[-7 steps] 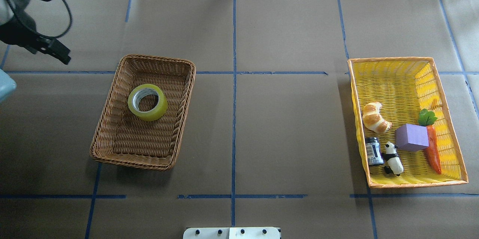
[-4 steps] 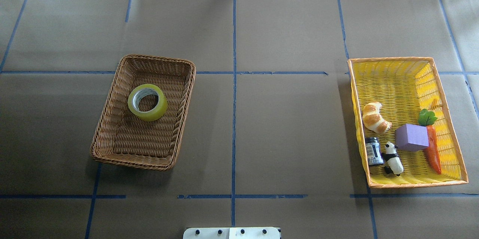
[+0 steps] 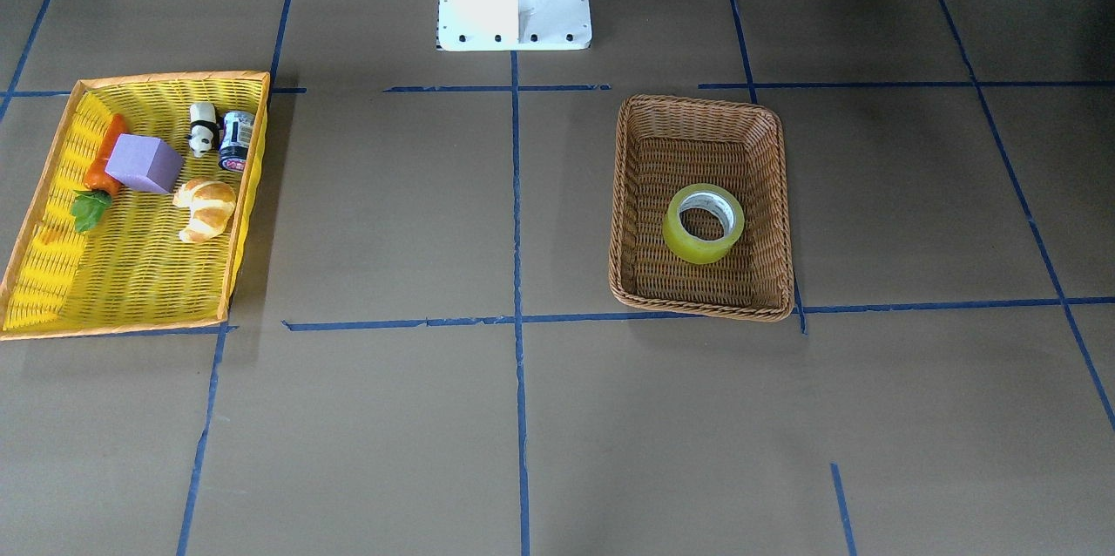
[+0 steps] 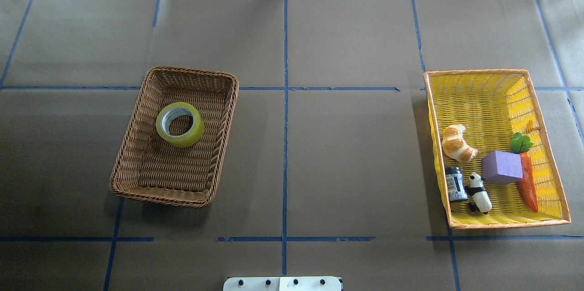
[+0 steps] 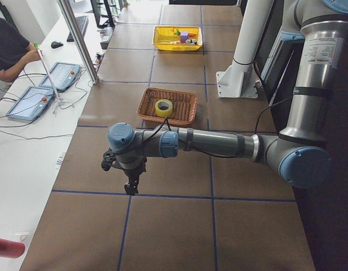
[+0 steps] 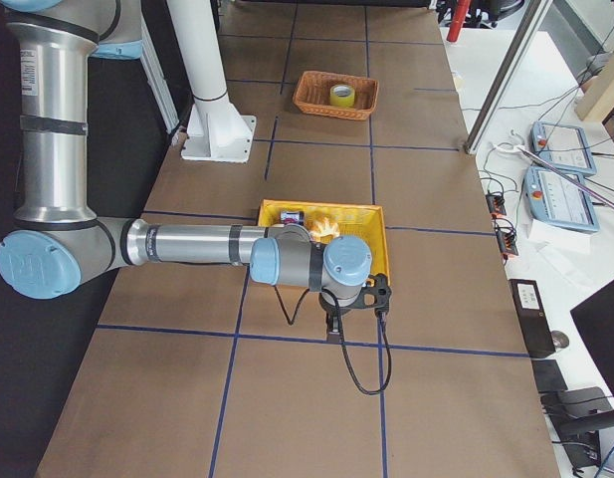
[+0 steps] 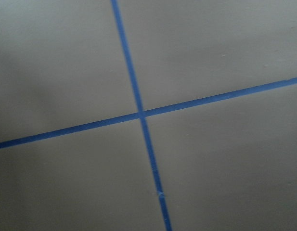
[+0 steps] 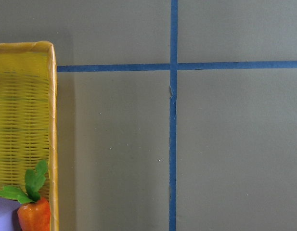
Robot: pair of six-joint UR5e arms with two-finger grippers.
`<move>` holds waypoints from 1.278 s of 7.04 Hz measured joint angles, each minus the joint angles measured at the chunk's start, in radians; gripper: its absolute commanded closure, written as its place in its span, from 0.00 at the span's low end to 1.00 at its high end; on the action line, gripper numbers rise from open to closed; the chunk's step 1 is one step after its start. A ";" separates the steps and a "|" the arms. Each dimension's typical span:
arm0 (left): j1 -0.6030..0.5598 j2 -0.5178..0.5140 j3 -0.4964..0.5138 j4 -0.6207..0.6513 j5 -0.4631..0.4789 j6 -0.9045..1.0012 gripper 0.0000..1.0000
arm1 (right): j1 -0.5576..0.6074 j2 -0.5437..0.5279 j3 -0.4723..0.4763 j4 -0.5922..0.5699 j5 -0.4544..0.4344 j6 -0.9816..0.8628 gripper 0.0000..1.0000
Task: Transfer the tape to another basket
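Yellow-green tape (image 4: 179,124); brown woven basket (image 4: 137,177); blue grid lines (image 4: 285,113).

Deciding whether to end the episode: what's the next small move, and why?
Probably just hold both arms parked. The tape lies flat inside the basket, apart from the left hand and right hand, which hang over the table well away from it, so the transfer looks done.

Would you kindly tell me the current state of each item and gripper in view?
tape: lying flat in the wicker basket, ungrasped.
wicker basket: upright, holding only the tape.
yellow basket: upright, holding croissant, purple block, carrot, panda, can.
left gripper: clear of both baskets; jaws unreadable.
right gripper: outside the yellow basket; jaws unreadable.
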 measured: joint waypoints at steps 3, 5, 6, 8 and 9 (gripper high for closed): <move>-0.026 0.075 0.010 -0.061 -0.014 0.013 0.00 | 0.000 -0.003 0.000 -0.012 0.005 -0.001 0.00; -0.026 0.087 0.002 -0.076 -0.045 -0.034 0.00 | 0.000 -0.004 0.003 -0.012 0.003 -0.004 0.00; -0.026 0.088 -0.003 -0.077 -0.049 -0.058 0.00 | 0.000 -0.004 0.003 -0.012 0.002 -0.007 0.00; -0.025 0.088 -0.006 -0.081 -0.046 -0.071 0.00 | 0.000 -0.004 0.003 -0.012 0.001 -0.010 0.00; -0.025 0.088 -0.006 -0.082 -0.045 -0.072 0.00 | 0.001 -0.004 0.003 -0.011 0.000 -0.011 0.00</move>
